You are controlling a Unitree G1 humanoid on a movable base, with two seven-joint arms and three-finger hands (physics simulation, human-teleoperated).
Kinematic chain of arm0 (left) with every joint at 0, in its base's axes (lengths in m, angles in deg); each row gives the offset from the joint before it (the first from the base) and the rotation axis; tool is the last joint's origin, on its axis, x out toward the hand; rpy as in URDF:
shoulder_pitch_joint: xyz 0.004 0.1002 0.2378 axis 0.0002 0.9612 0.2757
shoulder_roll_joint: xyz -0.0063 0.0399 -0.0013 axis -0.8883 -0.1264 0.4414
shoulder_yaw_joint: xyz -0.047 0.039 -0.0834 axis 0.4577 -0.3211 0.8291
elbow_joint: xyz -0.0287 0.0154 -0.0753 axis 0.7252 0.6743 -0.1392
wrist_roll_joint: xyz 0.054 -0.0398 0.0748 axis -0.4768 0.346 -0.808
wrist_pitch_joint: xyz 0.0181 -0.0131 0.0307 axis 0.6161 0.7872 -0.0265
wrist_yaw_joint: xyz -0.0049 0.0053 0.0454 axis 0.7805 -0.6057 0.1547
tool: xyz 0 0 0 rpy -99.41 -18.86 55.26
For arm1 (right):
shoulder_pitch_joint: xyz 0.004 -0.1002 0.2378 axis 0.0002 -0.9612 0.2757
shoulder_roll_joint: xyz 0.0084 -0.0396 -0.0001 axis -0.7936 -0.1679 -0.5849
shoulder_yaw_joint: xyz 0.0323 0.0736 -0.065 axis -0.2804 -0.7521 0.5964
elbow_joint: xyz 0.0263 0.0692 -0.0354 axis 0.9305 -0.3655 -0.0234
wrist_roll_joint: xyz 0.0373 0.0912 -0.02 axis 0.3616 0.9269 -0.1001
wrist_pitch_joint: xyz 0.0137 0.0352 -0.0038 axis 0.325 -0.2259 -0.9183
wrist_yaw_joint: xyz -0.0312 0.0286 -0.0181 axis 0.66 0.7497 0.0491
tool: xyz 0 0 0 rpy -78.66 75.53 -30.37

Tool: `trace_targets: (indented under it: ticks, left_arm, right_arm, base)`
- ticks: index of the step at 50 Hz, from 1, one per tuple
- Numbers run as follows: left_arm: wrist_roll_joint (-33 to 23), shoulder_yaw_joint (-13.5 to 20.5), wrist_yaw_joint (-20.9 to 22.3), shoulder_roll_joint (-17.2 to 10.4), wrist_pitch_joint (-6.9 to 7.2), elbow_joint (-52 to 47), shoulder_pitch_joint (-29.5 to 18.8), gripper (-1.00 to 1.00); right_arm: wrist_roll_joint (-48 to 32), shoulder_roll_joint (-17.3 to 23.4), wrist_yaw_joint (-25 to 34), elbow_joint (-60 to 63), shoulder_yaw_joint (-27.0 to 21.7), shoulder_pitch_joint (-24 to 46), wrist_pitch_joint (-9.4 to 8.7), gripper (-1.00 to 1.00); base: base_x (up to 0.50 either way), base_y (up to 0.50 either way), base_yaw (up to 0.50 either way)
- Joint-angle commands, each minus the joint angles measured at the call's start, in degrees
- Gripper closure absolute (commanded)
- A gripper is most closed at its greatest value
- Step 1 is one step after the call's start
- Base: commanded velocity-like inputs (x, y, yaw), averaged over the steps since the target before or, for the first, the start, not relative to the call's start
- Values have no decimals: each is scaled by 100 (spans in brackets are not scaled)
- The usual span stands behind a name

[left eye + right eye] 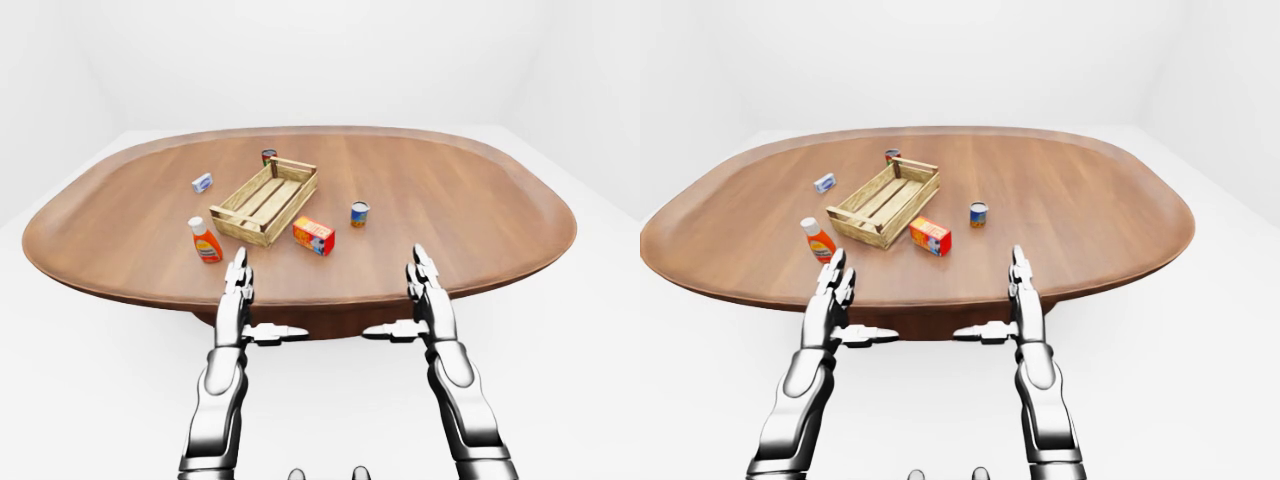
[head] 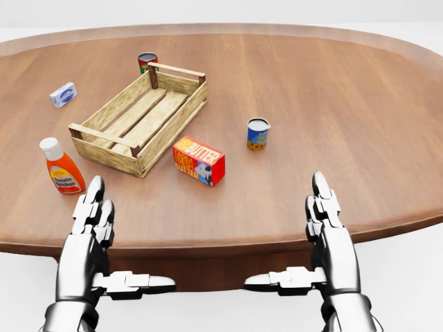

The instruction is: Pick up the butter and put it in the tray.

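The red and orange butter box point(image 2: 199, 160) lies on the oval brown wooden table point(image 2: 332, 104), just beside the lower right corner of the slatted wooden tray point(image 2: 138, 117) in the head view, apart from both hands. The left hand point(image 2: 93, 228) and right hand point(image 2: 325, 221) hover at the table's near edge, fingers extended and thumbs pointing inward, holding nothing. An orange sauce bottle point(image 2: 61, 166) stands left of the tray; a blue-labelled can point(image 2: 257, 133) stands right of the butter box.
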State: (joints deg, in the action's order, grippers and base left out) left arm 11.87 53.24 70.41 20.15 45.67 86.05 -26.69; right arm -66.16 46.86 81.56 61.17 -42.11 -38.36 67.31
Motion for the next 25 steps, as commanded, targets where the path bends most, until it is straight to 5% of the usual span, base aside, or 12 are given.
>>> trace_targets:
  ticks: [1, 6, 15, 25]
  left_arm:
    - [156, 188, 203, -76, 235, -613, 219, -100]
    - [162, 183, 299, -68, 430, -1211, 475, -100]
    - [280, 322, 595, -25, 430, -2778, 1119, -100]
    - [568, 770, 928, 25, 430, -3384, 1197, -100]
  right_arm:
    - [-86, 12, 104, 833, 27, -377, -349, -100]
    - [-97, -4, 161, 1466, 81, -617, -409, -100]
    - [-77, 1, 221, 2699, 146, -1134, -409, -100]
    - [171, -54, 284, 3178, 6, -1294, -409, -100]
  base:
    - [0, 0, 0]
    - [0, 0, 0]
    - [0, 0, 0]
    - [0, 0, 0]
